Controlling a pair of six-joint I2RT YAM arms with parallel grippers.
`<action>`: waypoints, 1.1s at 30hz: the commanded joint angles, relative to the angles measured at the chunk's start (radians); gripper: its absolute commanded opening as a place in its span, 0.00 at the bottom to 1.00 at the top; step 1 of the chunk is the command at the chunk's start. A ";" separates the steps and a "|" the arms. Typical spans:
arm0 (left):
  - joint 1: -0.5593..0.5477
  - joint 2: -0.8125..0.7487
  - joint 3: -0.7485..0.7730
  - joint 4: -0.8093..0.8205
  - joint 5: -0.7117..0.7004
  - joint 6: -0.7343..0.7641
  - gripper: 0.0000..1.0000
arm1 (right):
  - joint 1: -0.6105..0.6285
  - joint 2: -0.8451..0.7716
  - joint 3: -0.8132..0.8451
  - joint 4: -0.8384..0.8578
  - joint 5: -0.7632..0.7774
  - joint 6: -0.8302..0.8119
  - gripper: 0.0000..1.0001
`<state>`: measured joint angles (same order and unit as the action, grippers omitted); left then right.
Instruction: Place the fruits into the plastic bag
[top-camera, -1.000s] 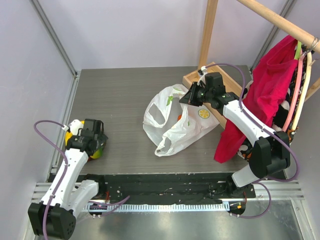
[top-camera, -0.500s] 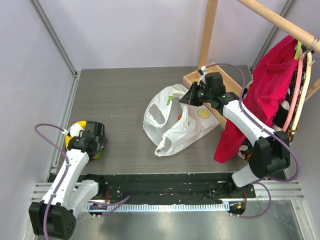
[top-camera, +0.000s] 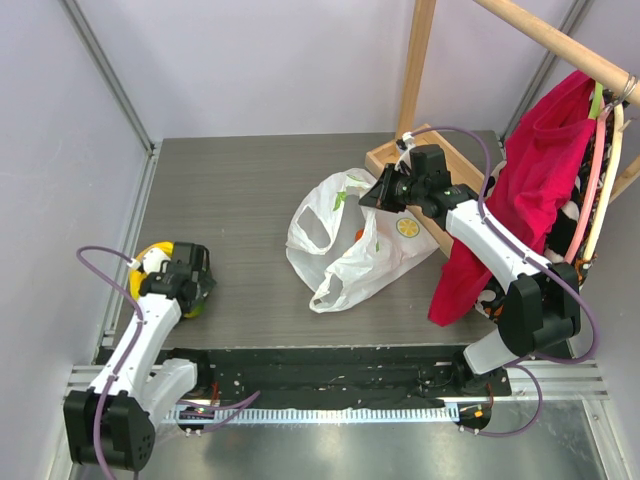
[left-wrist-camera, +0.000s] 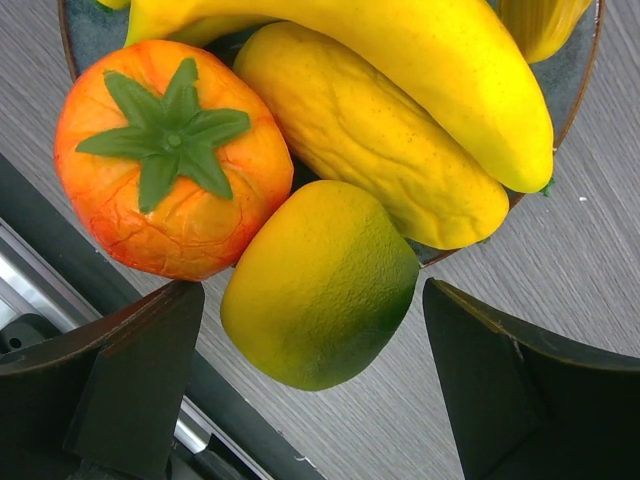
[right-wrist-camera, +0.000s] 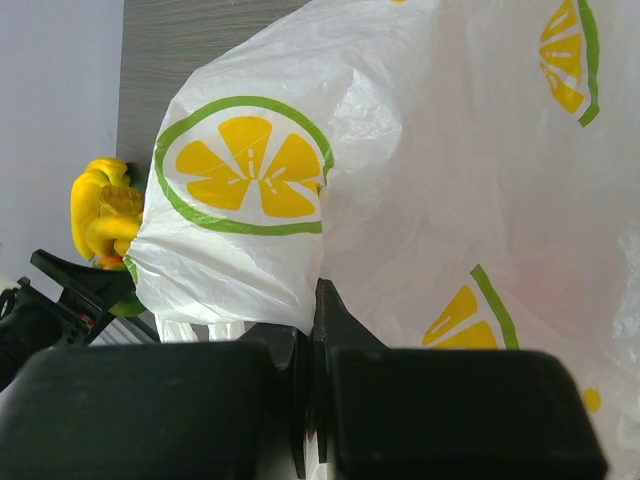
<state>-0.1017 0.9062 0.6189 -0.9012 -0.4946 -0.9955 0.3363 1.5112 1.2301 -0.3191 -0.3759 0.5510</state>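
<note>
The left claw (left-wrist-camera: 310, 335) stands apart, its two dark fingers (left-wrist-camera: 135, 380) in the lower corners of the left wrist view. It holds nothing. The green-yellow fruit (left-wrist-camera: 320, 285) sits in the gap just above them. This fruit overlaps the lower rim of the grey plate (left-wrist-camera: 578, 85). It touches the red-orange fruit (left-wrist-camera: 170, 165), which has a green leaf cap, on its left. It also touches a yellow oblong fruit (left-wrist-camera: 370, 150) above it. The banana bunch (left-wrist-camera: 400, 70) lies across the top.

In the top view this plate sits at lower left, tight against the left wall (top-camera: 60, 150) and near the black strip (top-camera: 330, 365) along the frame's bottom. A wide stretch of bare worktop (top-camera: 240, 200) lies between it and the plastic bag (top-camera: 350, 240).

The right claw (right-wrist-camera: 315, 335) is clamped on a gathered fold of the bag. The white film, printed with lemon slices, fills most of the right wrist view. The bag lies crumpled at centre, with two handle loops open toward the lower left. Just right of it stand the wooden frame (top-camera: 415, 60) and its base. The hanging red cloth (top-camera: 530, 190) crowds the right arm.
</note>
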 joint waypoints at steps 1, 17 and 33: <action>0.016 0.006 -0.018 0.071 0.001 0.017 0.95 | -0.003 -0.052 0.003 0.023 0.009 -0.019 0.01; 0.022 -0.006 -0.013 0.059 0.019 0.015 0.63 | -0.003 -0.052 0.000 0.023 0.011 -0.017 0.01; 0.022 -0.162 0.087 -0.048 0.079 0.017 0.54 | -0.003 -0.055 0.008 0.023 0.009 -0.016 0.01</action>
<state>-0.0845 0.7921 0.6483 -0.9211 -0.4328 -0.9684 0.3363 1.5002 1.2263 -0.3214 -0.3752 0.5510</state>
